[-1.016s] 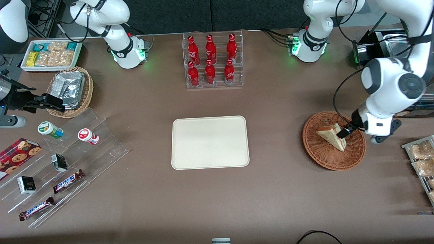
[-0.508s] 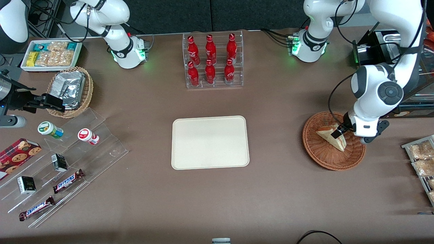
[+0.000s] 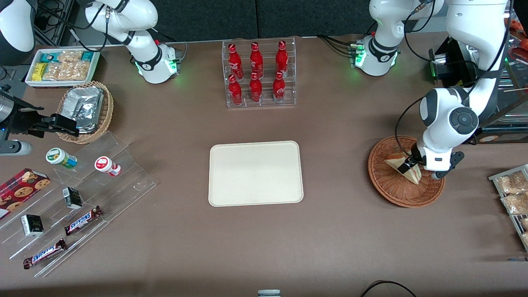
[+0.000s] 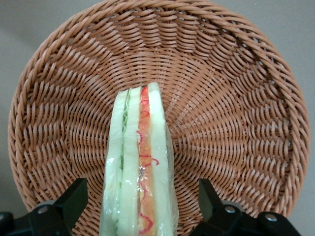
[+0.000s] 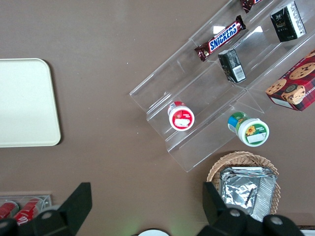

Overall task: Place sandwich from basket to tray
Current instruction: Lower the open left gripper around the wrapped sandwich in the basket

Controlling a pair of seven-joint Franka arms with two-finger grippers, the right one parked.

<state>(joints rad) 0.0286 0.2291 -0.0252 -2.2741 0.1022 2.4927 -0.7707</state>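
The gripper (image 4: 140,206) is coming down over the basket (image 3: 387,185), jaws spread wide, above the sandwich (image 4: 140,172) without touching it. The tray (image 3: 255,173) lies on the bench at the basket's nine o'clock, well apart.

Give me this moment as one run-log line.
phase: pre-grasp | gripper: open, fingers above sandwich, not closed | sandwich: on edge in basket | tray: nothing on it

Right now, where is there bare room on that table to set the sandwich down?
The tray is bare. Bare tabletop also lies between it and the basket, where the open end effector hovers above the sandwich. The parked arm's end is crowded: acrylic steps with Snickers bars.
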